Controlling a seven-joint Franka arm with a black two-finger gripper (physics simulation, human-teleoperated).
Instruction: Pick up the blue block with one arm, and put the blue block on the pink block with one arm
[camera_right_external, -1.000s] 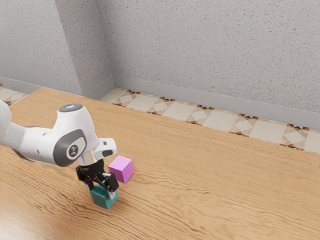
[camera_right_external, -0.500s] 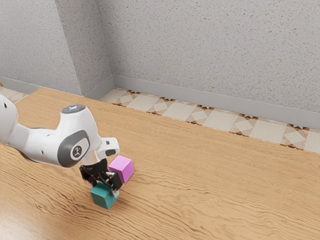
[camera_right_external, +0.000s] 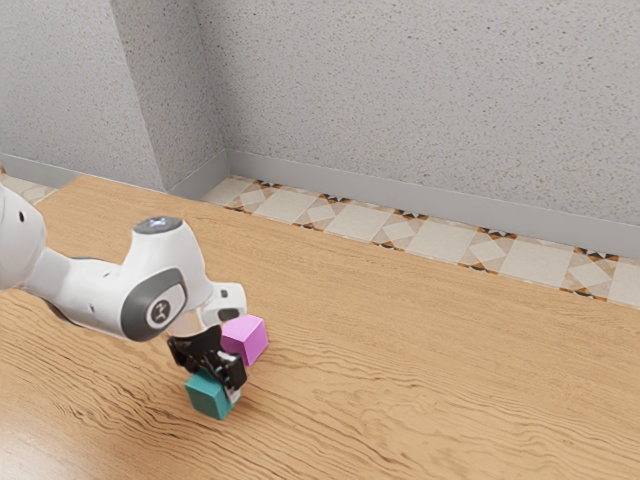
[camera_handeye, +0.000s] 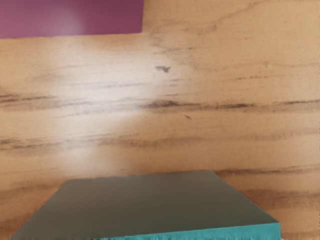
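The claw (camera_right_external: 218, 376) grips the blue block (camera_right_external: 207, 399) from above, its fingertips hard to make out against it; I cannot tell whether the block touches the tabletop (camera_right_external: 400, 350). The pink block (camera_right_external: 247, 337), its near corner covered by the claw, sits just beyond. The arm bends low, hand tilted downward.

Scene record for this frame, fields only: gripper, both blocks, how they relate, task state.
gripper: low over the table, fingers shut on the blue block
blue block: teal in colour, between the fingers; cannot tell whether it is lifted off the table
pink block: on the table, nothing on top
relation: blocks apart, bare wood between them in the wrist view; not stacked
task state: blue block grasped, not yet put on the pink block
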